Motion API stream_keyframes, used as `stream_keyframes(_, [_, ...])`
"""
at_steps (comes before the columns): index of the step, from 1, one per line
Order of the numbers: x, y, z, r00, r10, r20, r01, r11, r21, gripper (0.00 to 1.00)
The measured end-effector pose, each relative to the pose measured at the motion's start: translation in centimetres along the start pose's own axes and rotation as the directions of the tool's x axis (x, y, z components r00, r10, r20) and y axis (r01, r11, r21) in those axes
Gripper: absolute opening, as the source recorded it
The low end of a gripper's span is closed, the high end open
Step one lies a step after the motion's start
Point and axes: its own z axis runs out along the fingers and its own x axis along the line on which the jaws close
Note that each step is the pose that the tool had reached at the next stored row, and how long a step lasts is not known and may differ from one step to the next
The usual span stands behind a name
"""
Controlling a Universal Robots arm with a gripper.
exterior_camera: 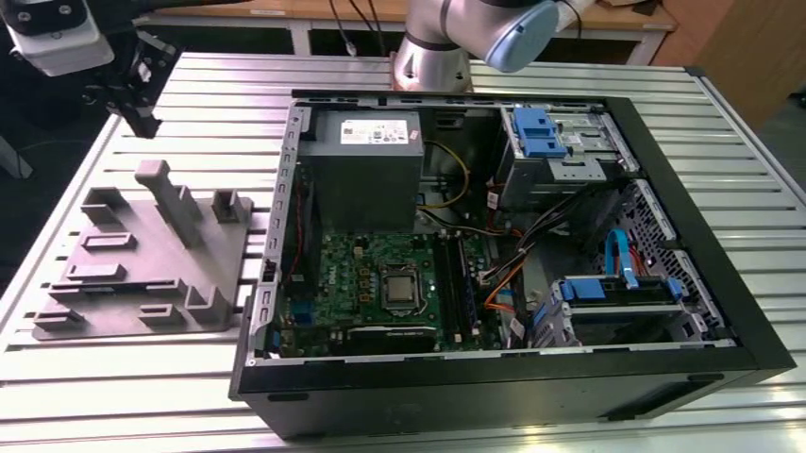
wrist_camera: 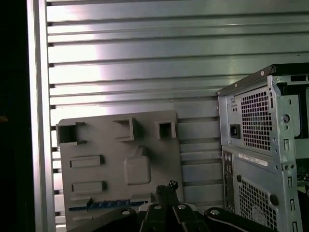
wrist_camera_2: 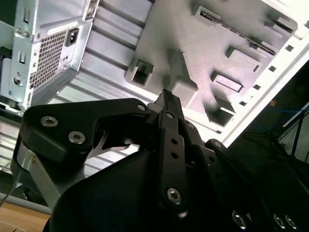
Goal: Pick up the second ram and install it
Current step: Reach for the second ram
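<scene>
The black metal gripper (exterior_camera: 143,118) hangs above the ribbed aluminium table (exterior_camera: 126,377) at the exterior view's left, near the grey plastic holder tray (exterior_camera: 151,274) but not touching it, and in both wrist views its fingertips (wrist_camera: 163,187) sit pressed together with nothing between them. The second ram (wrist_camera: 108,205), a long thin dark blue-green memory stick, sits in a slot along one edge of that tray, well apart from the open black computer case (exterior_camera: 441,406) and its green motherboard (exterior_camera: 365,274)
</scene>
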Motion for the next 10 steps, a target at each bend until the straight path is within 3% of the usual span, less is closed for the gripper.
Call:
stream_keyframes(5, [1.02, -0.16, 0.49, 1.0, 0.0, 0.0, 0.0, 1.0, 0.0, 0.1])
stream_keyframes(10, [1.59, -0.45, 0.9, 1.0, 0.0, 0.0, 0.0, 1.0, -0.0001, 0.1])
